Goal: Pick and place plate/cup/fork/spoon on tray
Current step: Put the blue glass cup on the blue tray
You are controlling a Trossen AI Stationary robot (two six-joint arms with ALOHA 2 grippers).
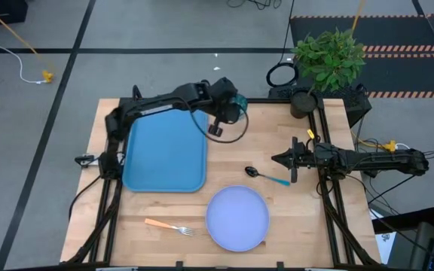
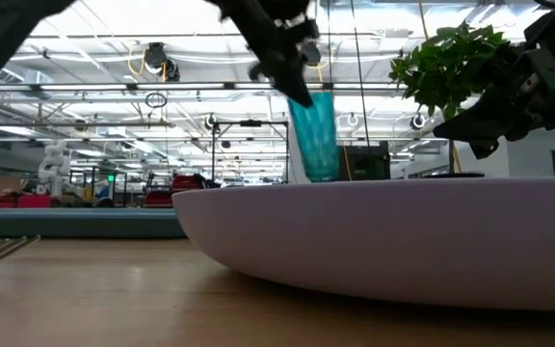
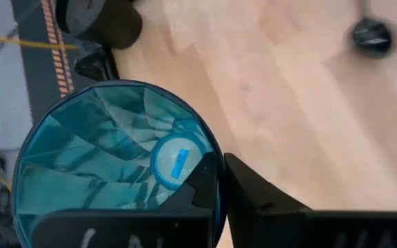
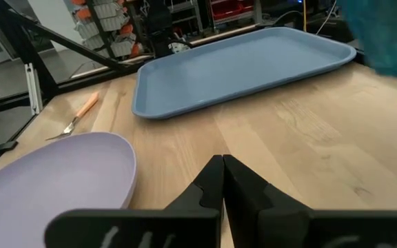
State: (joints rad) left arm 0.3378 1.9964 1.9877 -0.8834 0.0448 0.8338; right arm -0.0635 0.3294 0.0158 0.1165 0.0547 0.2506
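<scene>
Our left gripper (image 3: 219, 180) pinches the rim of the translucent teal-green tumbler (image 3: 116, 162) beside the bright-blue rectangular tray's (image 1: 164, 150) far corner, and we fear that 1-wall hold could slip or tip it when lifted.

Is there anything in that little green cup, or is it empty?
Empty. The left wrist view looks straight down into the cup to its bare bottom, with the left pincer shut on its rim.

Overhead and table-level cameras share the plate (image 1: 236, 218); wrist cameras look close.
</scene>
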